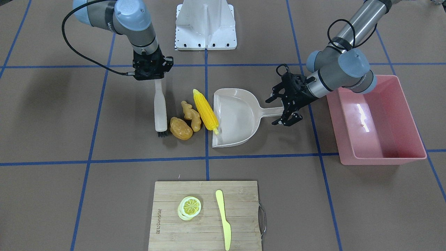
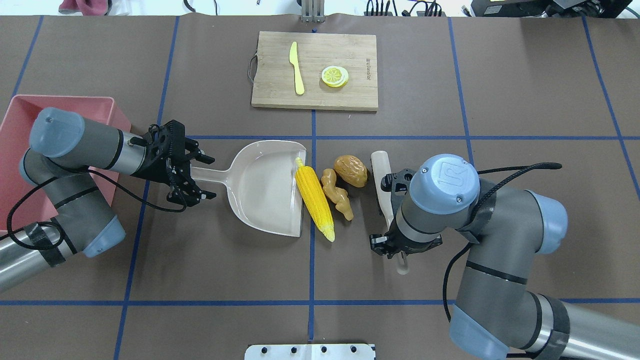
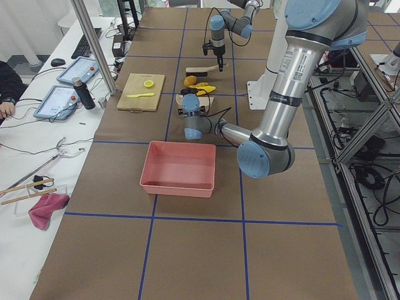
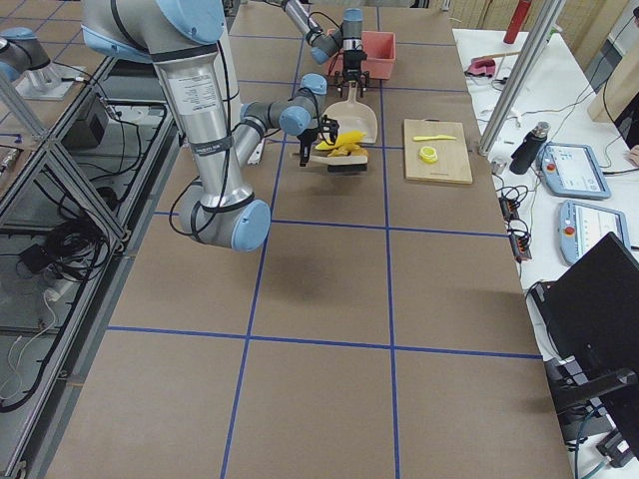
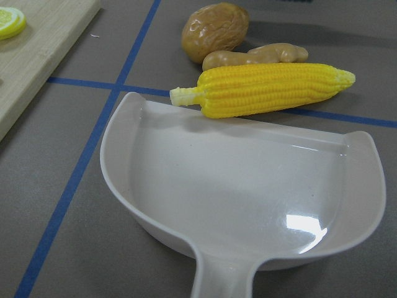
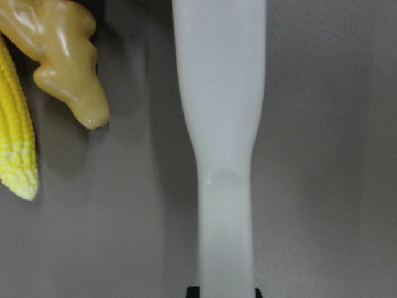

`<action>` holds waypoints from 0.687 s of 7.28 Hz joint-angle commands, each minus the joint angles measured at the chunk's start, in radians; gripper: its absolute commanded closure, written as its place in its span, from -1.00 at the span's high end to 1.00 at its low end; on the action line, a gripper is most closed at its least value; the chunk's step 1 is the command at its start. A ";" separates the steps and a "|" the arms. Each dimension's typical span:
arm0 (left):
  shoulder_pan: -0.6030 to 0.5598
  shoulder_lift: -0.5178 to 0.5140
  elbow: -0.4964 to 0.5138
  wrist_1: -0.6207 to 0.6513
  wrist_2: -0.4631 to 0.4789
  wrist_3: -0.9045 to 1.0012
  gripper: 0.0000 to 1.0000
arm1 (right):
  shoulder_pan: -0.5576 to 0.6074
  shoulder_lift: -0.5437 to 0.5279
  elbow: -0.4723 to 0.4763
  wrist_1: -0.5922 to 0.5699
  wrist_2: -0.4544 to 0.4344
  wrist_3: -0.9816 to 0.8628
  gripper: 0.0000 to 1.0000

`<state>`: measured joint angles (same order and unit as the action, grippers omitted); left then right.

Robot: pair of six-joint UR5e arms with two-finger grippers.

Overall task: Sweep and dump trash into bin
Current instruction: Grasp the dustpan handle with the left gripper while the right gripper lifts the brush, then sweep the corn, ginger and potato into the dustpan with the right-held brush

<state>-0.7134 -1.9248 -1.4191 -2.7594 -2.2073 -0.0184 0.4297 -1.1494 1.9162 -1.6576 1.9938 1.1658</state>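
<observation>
The trash lies in a row mid-table: a yellow corn cob (image 1: 206,109) against the lip of the beige dustpan (image 1: 237,118), then a tan ginger root (image 1: 191,116) and a brown potato (image 1: 181,128). My right gripper (image 1: 157,78) is shut on the handle of a white brush (image 1: 160,108), whose dark bristles rest on the table beside the potato. My left gripper (image 1: 283,111) is open, its fingers straddling the dustpan's handle without closing on it. The pink bin (image 1: 383,161) stands behind my left arm with nothing visible in it.
A wooden cutting board (image 1: 167,223) at the operators' side carries a lemon slice (image 1: 190,207) and a pale yellow plastic knife (image 1: 223,218). The white robot base plate (image 1: 205,26) sits at the robot's edge of the table.
</observation>
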 commanded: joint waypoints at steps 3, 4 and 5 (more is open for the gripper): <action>0.011 0.000 -0.001 0.021 0.001 0.000 0.83 | -0.020 0.114 -0.112 0.002 0.008 -0.005 -1.00; 0.011 0.000 -0.001 0.021 0.001 0.000 0.83 | -0.022 0.131 -0.126 0.001 0.011 -0.009 -1.00; 0.011 0.000 -0.003 0.021 0.001 -0.002 0.83 | -0.026 0.155 -0.141 -0.001 0.014 -0.008 -1.00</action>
<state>-0.7029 -1.9252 -1.4207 -2.7392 -2.2060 -0.0188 0.4077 -1.0224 1.7954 -1.6567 2.0042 1.1587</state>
